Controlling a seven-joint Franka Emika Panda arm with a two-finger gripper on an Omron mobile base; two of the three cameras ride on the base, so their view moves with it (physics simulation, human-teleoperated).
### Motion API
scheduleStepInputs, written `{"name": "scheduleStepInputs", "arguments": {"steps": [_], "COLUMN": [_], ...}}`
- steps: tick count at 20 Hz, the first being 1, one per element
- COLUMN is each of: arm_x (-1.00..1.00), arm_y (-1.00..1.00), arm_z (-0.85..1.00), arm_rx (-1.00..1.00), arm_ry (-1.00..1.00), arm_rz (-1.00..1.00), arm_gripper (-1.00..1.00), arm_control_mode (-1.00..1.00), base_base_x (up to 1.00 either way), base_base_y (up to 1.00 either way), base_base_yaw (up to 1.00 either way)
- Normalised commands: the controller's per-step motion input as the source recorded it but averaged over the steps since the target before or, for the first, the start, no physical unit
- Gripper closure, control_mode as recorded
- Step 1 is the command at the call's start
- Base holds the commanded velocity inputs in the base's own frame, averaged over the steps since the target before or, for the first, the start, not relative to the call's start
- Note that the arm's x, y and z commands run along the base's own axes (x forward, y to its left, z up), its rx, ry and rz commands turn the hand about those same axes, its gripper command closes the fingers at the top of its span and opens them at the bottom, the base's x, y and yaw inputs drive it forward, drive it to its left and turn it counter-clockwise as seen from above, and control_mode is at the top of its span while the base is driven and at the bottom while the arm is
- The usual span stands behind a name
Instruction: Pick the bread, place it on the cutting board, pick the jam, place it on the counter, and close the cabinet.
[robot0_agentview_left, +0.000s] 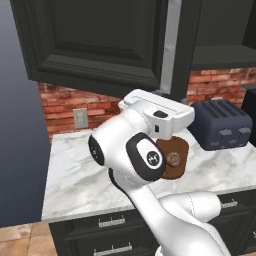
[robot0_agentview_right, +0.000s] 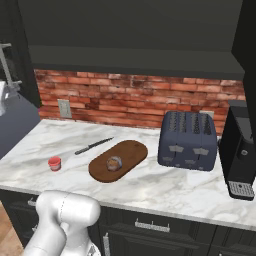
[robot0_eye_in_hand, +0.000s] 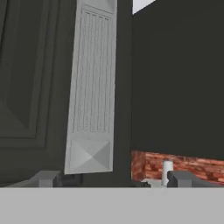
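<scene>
The bread (robot0_agentview_right: 114, 163) sits on the cutting board (robot0_agentview_right: 131, 151) mid-counter (robot0_agentview_right: 165, 187); the jam (robot0_agentview_right: 54, 163) stands near the counter's left front edge. Only the cabinet (robot0_agentview_left: 95, 40) door remains open, the gripper (robot0_eye_in_hand: 111, 178) empty, fingers apart, facing its handle (robot0_eye_in_hand: 92, 87).

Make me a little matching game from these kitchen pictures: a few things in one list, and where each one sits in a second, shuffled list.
Things:
1. bread
2. jam
3. knife
4. toaster

Places:
A. bare marble, left of the cutting board
B. on the cutting board
C. right of the board, near the brick wall
D. on the counter between the board and the wall

Pairs: 1-B, 2-A, 3-D, 4-C
</scene>
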Motion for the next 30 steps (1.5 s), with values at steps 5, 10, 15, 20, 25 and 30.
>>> {"name": "scheduleStepInputs", "arguments": {"steps": [5,10,15,20,25,30], "arm_x": [0.36,0.38,0.41,0.44,0.47,0.48], "arm_y": [-0.07,-0.1,-0.11,-0.09,-0.07,-0.06], "arm_z": [0.0,0.0,0.0,0.0,0.0,0.0], "arm_rx": [0.0,0.0,0.0,0.0,0.0,0.0], "arm_ry": [0.0,0.0,0.0,0.0,0.0,0.0], "arm_rz": [0.0,0.0,0.0,0.01,0.01,0.01], "arm_gripper": [-1.0,-1.0,-1.0,-1.0,-1.0,-1.0], "arm_control_mode": [-1.0,-1.0,-1.0,-1.0,-1.0,-1.0], "base_base_x": [0.0,0.0,0.0,0.0,0.0,0.0], "base_base_y": [0.0,0.0,0.0,0.0,0.0,0.0], "base_base_yaw": [0.0,0.0,0.0,0.0,0.0,0.0]}}
